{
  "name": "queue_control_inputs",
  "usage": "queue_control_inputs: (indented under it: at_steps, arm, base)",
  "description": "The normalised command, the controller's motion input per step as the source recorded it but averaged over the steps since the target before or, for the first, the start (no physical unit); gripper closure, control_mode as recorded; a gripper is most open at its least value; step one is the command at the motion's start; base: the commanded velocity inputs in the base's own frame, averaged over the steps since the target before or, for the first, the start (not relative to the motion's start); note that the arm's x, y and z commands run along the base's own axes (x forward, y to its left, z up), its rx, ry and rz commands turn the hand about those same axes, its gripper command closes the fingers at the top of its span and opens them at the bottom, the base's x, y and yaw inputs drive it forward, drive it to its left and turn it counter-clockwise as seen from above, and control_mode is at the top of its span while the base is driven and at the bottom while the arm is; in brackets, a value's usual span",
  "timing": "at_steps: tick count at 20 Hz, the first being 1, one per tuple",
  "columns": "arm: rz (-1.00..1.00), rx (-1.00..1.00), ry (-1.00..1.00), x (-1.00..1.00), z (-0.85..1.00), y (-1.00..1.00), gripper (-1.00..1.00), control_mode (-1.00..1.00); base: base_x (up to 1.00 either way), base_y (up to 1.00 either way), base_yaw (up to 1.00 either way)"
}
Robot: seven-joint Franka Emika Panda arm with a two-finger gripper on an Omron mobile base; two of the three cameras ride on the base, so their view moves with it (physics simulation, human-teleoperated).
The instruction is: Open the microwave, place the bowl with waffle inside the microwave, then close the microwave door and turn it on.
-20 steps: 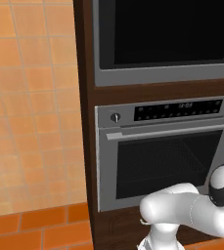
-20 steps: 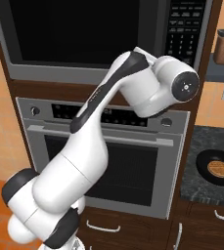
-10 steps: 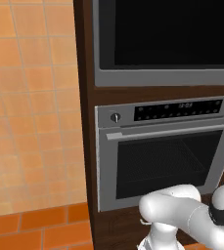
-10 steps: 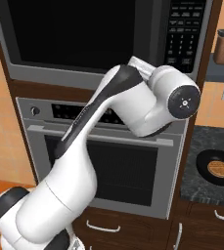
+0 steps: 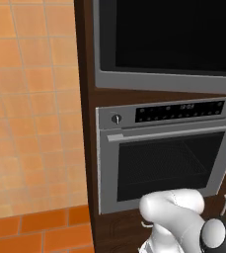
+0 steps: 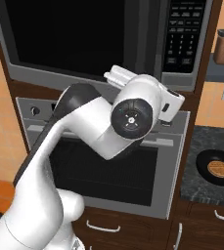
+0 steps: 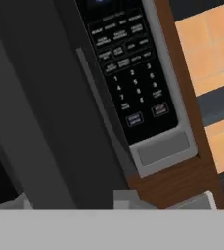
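**Facing the microwave, door slightly ajar, claw state unreadable**

Looking at the right base view: microwave (image 6: 99, 41) fills the top of the frame, set in dark wood cabinet (image 6: 201, 93). Microwave door (image 6: 69, 34) is slightly ajar. Keypad panel (image 6: 184, 34) sits at upper right of the frame, just beside the door.

Arm (image 6: 84, 141) rises from lower left, wrist housing at frame centre, in front of the oven (image 6: 147, 180) below the microwave. Claw points toward the microwave's lower right corner; fingers hidden behind the wrist, so cannot tell open or closed.

Hand view, rolled: keypad (image 7: 128, 83) at upper centre, grey button bar (image 7: 162, 149) under it, door glass (image 7: 40, 112) on the left, vertical door edge between them. Fingertips not distinguishable at the bottom.

Bowl with waffle (image 6: 219, 168) sits on the dark bench (image 6: 196, 180) at right edge of the right base view, well apart from the arm.

Left base view: microwave door (image 5: 169, 39) at top, oven (image 5: 164, 153) under it, orange tile wall (image 5: 30, 113) on the left.
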Motion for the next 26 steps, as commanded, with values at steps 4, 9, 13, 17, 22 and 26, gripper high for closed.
queue_control_inputs:
  at_steps: [4,9,13,17,22,26]
  arm:
    - [-0.27,-0.22,0.00,-1.00,-0.35,0.18,1.00,-1.00]
    - [-0.31,-0.20,-0.05,-1.00,-0.37,0.53,1.00,-1.00]
    - [-0.40,-0.18,-0.01,-1.00,-0.34,0.60,1.00,-1.00]
    - [-0.41,-0.21,0.00,-1.00,-0.29,0.70,1.00,-1.00]
    - [-0.36,-0.21,0.00,-0.69,-0.29,0.91,1.00,-1.00]
    - [-0.08,-0.17,0.00,-0.10,-0.28,0.57,-1.00,-1.00]
  base:
    - [0.00,0.00,0.00]
    - [0.00,0.00,0.00]
    - [0.00,0.00,0.00]
    - [0.00,0.00,0.00]
    - [0.00,0.00,0.00]
    - [0.00,0.00,0.00]
